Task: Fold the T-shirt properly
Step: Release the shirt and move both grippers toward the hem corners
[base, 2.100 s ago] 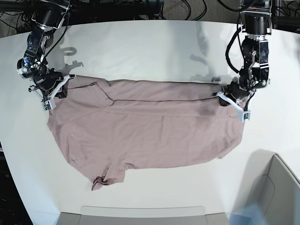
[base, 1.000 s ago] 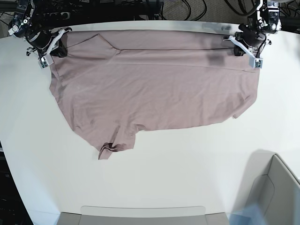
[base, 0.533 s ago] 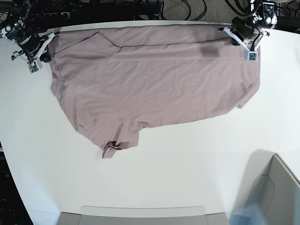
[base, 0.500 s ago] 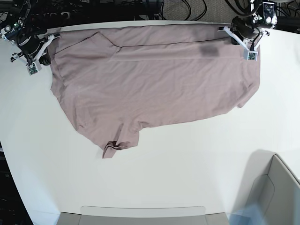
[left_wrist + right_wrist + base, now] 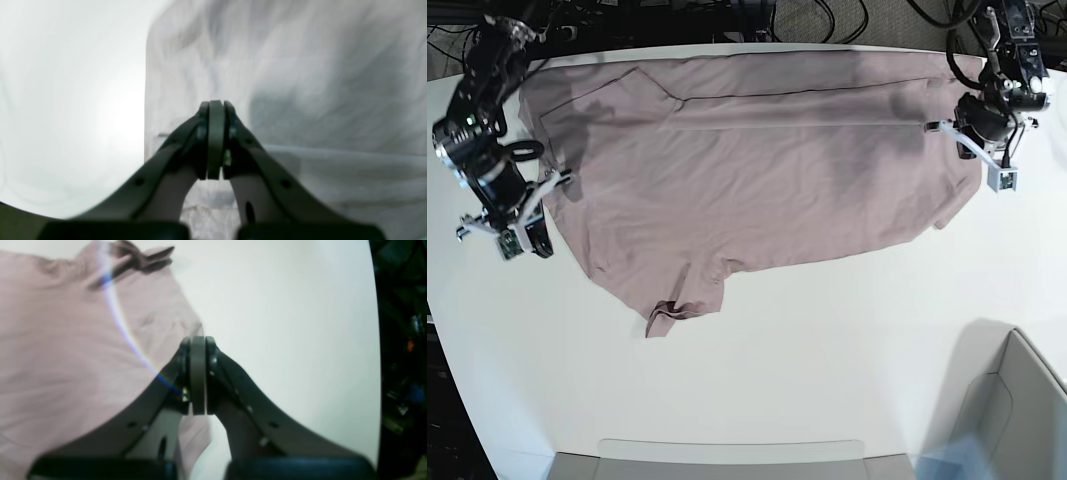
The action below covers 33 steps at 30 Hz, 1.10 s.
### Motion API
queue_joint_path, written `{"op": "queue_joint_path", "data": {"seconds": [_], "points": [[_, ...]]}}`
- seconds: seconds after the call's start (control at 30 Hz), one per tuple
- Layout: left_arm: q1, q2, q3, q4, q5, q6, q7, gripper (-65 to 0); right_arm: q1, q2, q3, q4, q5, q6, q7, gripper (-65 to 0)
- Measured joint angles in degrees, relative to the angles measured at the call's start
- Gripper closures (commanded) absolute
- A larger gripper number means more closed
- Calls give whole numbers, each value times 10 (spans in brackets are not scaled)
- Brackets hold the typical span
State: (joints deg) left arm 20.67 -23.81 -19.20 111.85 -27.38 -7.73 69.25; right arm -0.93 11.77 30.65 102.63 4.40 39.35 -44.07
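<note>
Dusty-pink thin T-shirt (image 5: 757, 170) lies folded over lengthwise, ready for more folding, while the left gripper (image 5: 989, 160) and right gripper (image 5: 522, 215), both clenched and empty, hover beside it.

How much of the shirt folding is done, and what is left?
Done: the T-shirt lies folded over lengthwise on the white table, its top edge at the far side. In hand: nothing; the left hand and the right hand are both shut and look empty, each at a side edge of the shirt. Left: the rest of the folding, and one sleeve is bunched up.
</note>
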Motion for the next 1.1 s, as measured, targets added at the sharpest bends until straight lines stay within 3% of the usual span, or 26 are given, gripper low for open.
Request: {"op": "queue_joint_path", "data": {"seconds": [0.17,0.33,0.47,0.63,0.87,1.03,1.1], "points": [[-52,4,1,-3,1,2,13,0,146,-1,-88,-214,-139,0,2,0],[-65,26,0,-12,3,4,18,0,209,-3,-103,-377,-144,0,4,0],[-78,30,1,-32,3,4,18,0,203,10,-102,-424,-140,0,15,0],[-86,46,1,-34,3,4,16,0,150,32,-100,-391,-117,-1,44,0],[-86,46,-1,-35,3,4,16,0,7,43,-97,-212,-131,0,13,0],[-87,46,-1,-35,3,4,16,0,10,39,-98,-163,-142,0,-12,0],[-86,46,0,-35,3,4,16,0,48,29,-97,-149,-143,0,-12,-63]]}}
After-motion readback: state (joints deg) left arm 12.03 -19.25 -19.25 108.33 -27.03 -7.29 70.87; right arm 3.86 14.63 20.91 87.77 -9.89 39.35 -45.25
